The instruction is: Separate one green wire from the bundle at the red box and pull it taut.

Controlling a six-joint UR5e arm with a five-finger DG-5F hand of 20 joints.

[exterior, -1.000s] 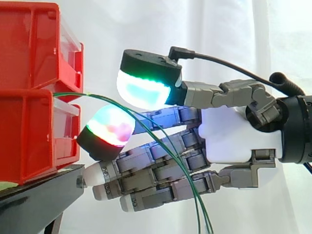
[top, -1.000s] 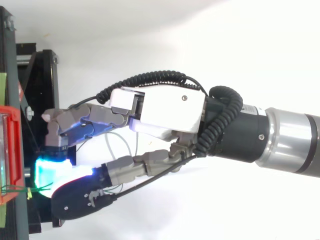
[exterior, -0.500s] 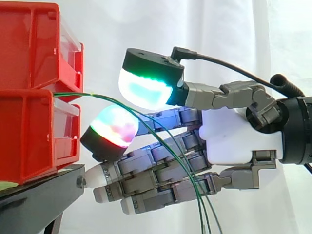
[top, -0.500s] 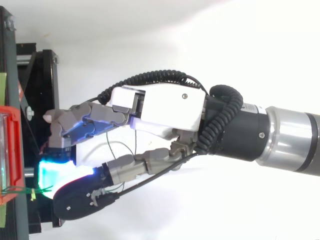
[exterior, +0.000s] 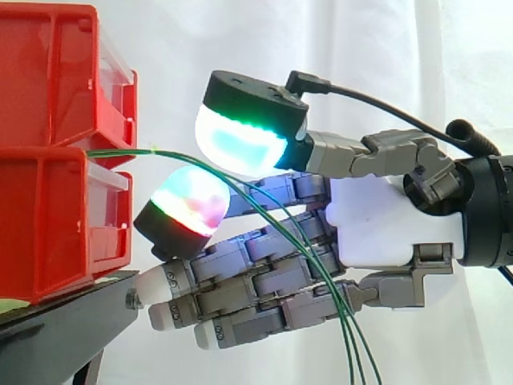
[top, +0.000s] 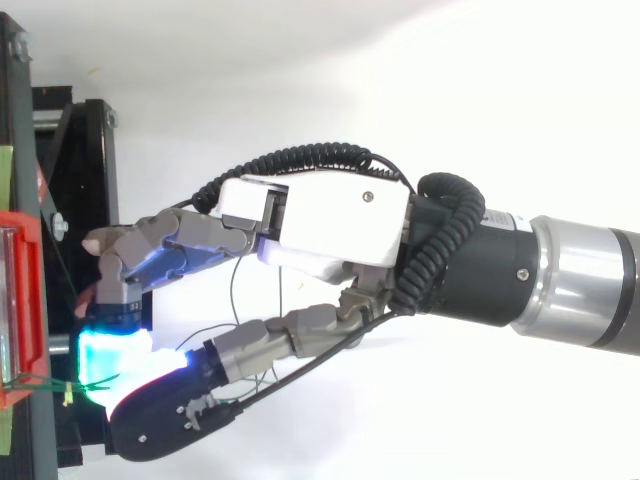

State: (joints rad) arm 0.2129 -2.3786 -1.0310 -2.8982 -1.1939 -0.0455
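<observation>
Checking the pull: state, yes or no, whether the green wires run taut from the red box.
No: in the side view the green wires arc slackly down from the red box across the robot hand.

The green wires (exterior: pixel 128 151) run off the side view's bottom edge.

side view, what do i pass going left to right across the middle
red bins → glowing pads of the fingers → white palm of the hand → arm. The green wires run from the bins across the hand, so they have no place in the order.
</observation>
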